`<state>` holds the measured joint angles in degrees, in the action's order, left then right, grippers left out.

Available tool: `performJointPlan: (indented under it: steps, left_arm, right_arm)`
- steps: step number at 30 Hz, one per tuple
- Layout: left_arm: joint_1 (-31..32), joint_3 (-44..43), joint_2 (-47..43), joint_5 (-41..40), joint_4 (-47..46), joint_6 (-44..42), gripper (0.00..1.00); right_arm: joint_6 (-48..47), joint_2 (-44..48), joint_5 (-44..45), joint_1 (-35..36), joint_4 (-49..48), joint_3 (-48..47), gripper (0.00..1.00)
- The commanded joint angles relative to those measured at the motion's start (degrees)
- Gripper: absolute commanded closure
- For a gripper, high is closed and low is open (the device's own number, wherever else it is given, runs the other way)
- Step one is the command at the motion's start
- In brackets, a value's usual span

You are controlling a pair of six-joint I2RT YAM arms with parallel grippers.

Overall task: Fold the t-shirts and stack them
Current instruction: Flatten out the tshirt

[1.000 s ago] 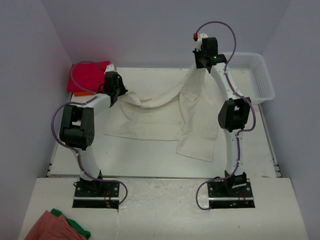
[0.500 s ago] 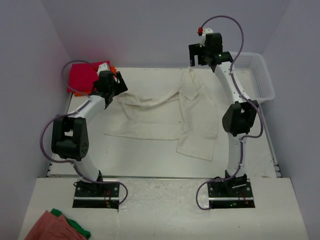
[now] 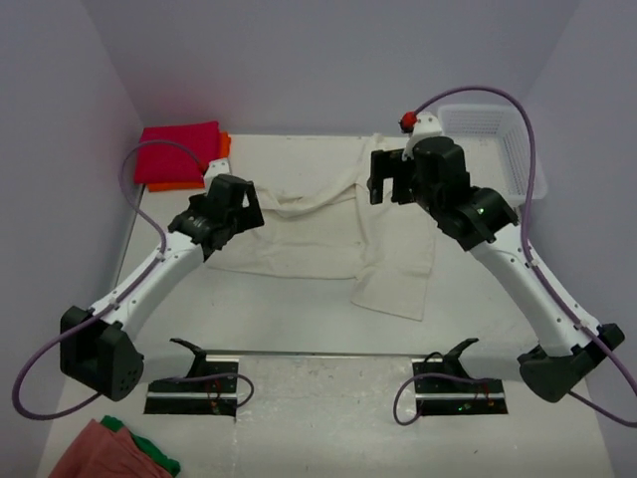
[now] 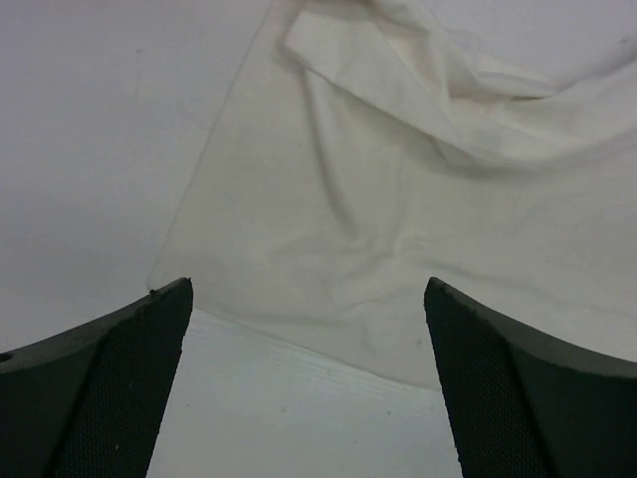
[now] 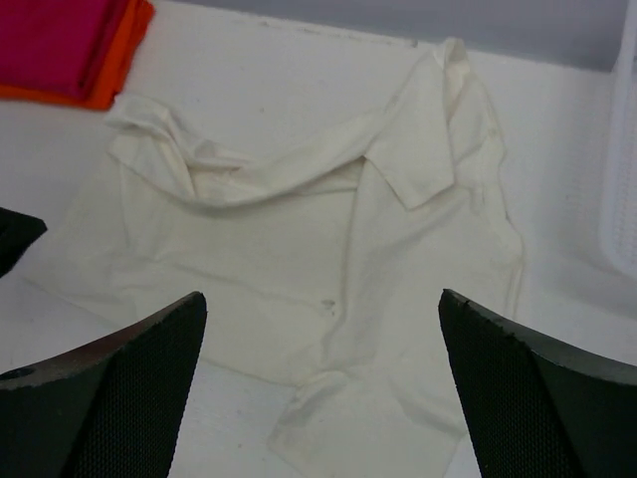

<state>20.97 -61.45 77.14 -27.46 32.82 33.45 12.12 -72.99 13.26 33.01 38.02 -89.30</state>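
On the near-left ledge lay a bundle of salmon-pink and green cloths (image 3: pixel 111 453), well apart from the work; beyond it stretched the pale worktop (image 3: pixel 299 324). Both arms reached out well above it; the left hand (image 4: pixel 307 299) stood wide and held nothing, hovering above the near-left corner of the wrinkled cream-white cotton t-shirt (image 3: pixel 318 234); the right hand (image 5: pixel 320 299) also stood wide and empty, above the shirt's right part.

The cream-white shirt lay spread across the middle of the worktop, mostly flat; a rumpled ridge ran along its far-left part, and its right side reached nearer than the rest. At the far left sat the folded magenta-red t-shirt (image 3: pixel 179 151) on top of the folded orange t-shirt (image 3: pixel 225 145), only the orange edge showing; at the far right stood a white plastic mesh basket (image 3: pixel 528 169).

The shirt looked light, limp and quick to crease; it would probably sag from any single hold and drag against the surface; a pinch at two edge points, such as the near-left hem corner and a matching corner on the right, would likely keep a fold straight.

A second earlier both hands were clamped on the shirt's far edge, the right one lifting it high; since then they had let go and drawn back, and the cloth had dropped flat.
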Motion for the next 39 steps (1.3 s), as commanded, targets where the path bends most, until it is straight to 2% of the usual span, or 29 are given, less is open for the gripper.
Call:
performJointPlan:
  steps: [1,2,3,4,5,7,13,16,22,25,28,32,39]
  left_arm:
    - [0.05,3.68,-6.74,2.62,0.51,2.93,0.01]
    - [-4.14,4.14,-6.13,14.16,-0.55,1.72,0.26]
    - [-4.88,4.15,-5.43,15.15,0.22,1.18,0.38]
    - [-4.54,3.89,-4.90,13.51,1.62,2.48,0.42]
    - [-2.01,3.97,-4.55,10.79,2.68,3.37,0.39]
    - [-2.07,4.76,-3.94,5.41,6.63,6.70,0.30]
    - [-3.39,5.64,3.09,2.50,10.33,8.38,0.36]
    - [-3.92,6.16,6.00,0.66,11.57,9.35,0.36]
    - [-9.80,8.80,9.86,0.66,9.64,7.42,0.36]
    - [-13.75,10.21,10.13,2.23,7.09,5.66,0.37]
    - [-17.70,11.18,10.83,8.64,3.49,3.82,0.37]
    - [-18.16,9.60,12.59,14.26,2.17,3.11,0.37]
    - [-18.86,11.00,13.30,18.14,-0.56,3.02,0.35]
  right_arm:
    - [6.32,0.64,5.47,2.13,6.27,6.05,0.01]
    - [7.29,1.61,5.38,2.58,6.62,8.24,0.01]
    - [8.35,2.49,5.55,3.02,7.15,9.31,0.01]
    - [9.49,4.50,5.55,4.15,7.68,10.53,0.01]
    - [10.02,5.57,5.99,4.68,7.77,13.42,0.01]
    - [11.17,9.16,6.78,6.35,7.86,17.81,0.01]
    - [8.45,18.84,2.66,7.24,1.54,26.88,0.01]
    - [7.13,21.57,1.68,7.24,1.44,29.17,0.01]
    - [5.02,26.05,1.77,7.24,0.57,31.81,0.01]
    - [5.11,26.50,1.16,7.24,1.26,31.47,0.01]
    - [5.20,25.88,0.63,7.24,2.06,30.68,0.01]
    - [5.11,25.97,1.24,7.24,1.01,31.20,0.01]
    - [5.11,24.65,1.51,7.24,0.91,31.90,0.01]
